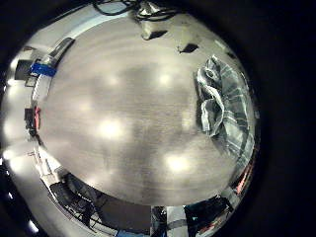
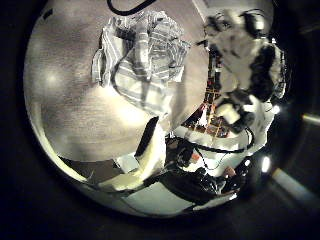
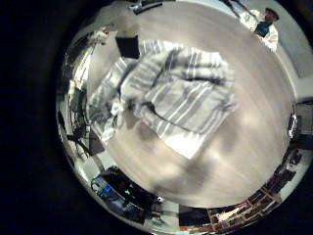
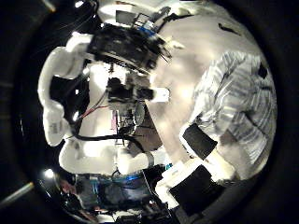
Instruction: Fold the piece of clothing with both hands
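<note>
At the fingers, little could be read: only a part of the right hand (image 4: pixel 211 157) reached into its thumb-side view and only a part of the left hand (image 2: pixel 150 150) into its own, so I cannot tell whether either hand's fingers were released, clenched or grasping. No cloth showed gripped in those parts. Just past the right hand's part lay the striped piece of clothing (image 3: pixel 176 93), rumpled in loose overlapping layers on the worktop (image 1: pixel 109 99). It filled much of the right little-finger-side view, so it sat close under that palm. From the left little-finger side it lay smaller, near the worktop's edge, with bare worktop between. Another hand (image 4: pixel 121 47) hung above the worktop beside the clothing.
</note>
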